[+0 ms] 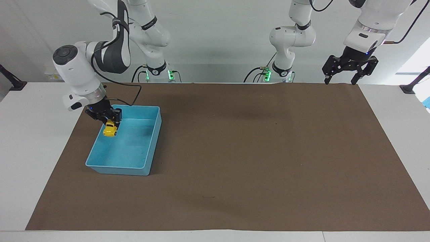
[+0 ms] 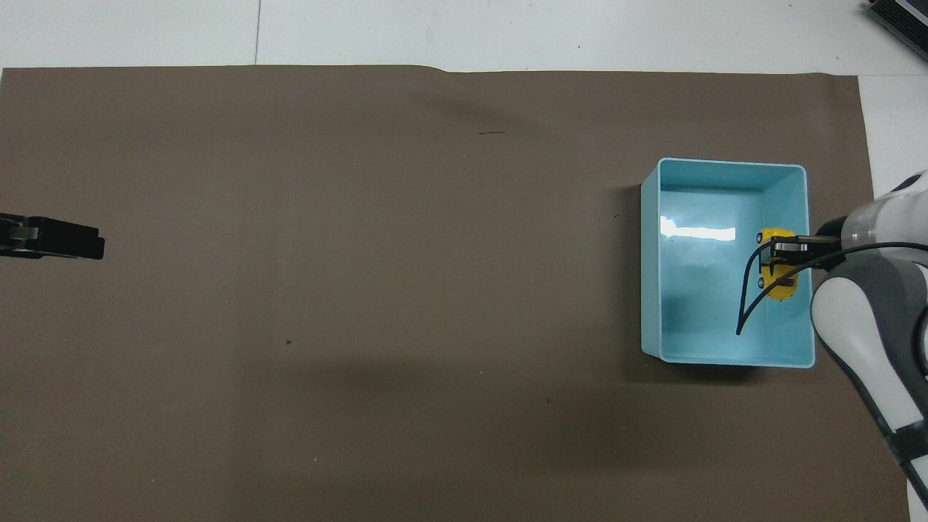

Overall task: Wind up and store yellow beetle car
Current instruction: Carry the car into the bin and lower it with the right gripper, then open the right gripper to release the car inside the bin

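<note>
In the facing view, at the left of the frame, I see my right gripper (image 1: 110, 122) reaching down above the blue bin (image 1: 152, 148), its jaws pinching the yellow car (image 1: 110, 130) across its middle. The car hangs about level above the bin, close to the wall on the right arm's end of the table; its wheels do not touch the bin floor. In the overhead view the same car (image 2: 777, 264) appears at the right of the frame, above the bin (image 2: 650, 254) near its wall, partly crossed by the gripper (image 2: 784, 254) and a black cable (image 2: 747, 308).

The bin stands on a brown mat (image 1: 255, 151) that covers most of the white table (image 1: 30, 141).

At the upper right of the facing view, my left gripper (image 1: 339, 80) waits in the air over the mat's edge, jaws spread apart. In the overhead view it (image 2: 54, 239) shows only as a dark tip at the left edge of the frame.
</note>
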### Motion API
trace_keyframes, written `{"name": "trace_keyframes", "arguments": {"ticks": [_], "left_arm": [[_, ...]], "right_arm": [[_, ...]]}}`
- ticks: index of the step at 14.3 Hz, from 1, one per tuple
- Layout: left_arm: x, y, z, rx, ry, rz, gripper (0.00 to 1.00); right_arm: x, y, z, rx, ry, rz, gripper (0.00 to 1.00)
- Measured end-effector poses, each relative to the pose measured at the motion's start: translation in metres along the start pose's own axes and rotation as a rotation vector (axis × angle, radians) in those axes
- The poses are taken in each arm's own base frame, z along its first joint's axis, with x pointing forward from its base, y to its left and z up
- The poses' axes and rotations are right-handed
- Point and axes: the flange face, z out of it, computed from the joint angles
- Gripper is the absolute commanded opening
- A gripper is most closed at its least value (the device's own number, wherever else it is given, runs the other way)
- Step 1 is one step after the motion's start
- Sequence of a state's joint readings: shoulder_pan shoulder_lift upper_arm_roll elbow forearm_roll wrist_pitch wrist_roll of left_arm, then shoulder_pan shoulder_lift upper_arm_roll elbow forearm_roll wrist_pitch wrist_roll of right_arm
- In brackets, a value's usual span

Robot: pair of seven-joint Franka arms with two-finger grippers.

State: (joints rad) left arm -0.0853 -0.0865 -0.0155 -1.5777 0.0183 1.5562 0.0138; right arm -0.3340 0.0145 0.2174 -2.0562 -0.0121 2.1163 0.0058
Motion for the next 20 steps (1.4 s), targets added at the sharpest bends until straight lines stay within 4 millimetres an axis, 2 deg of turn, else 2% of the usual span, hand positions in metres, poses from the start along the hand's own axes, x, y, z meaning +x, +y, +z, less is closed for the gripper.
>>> {"name": "trace_keyframes", "arguments": {"ticks": [11, 14, 20], "left_arm": [[0.000, 0.000, 0.000, 0.000, 0.000, 0.000, 1.00], [0.000, 0.000, 0.000, 0.000, 0.000, 0.000, 1.00], [0.000, 0.000, 0.000, 0.000, 0.000, 0.000, 1.00]], "right_arm": [[-0.013, -0.008, 0.065, 0.016, 0.095, -0.039, 0.00], [-0.016, -0.014, 0.077, 0.075, 0.075, 0.002, 0.00], [-0.027, -0.021, 0.102, 0.104, 0.066, -0.026, 0.00]]}}
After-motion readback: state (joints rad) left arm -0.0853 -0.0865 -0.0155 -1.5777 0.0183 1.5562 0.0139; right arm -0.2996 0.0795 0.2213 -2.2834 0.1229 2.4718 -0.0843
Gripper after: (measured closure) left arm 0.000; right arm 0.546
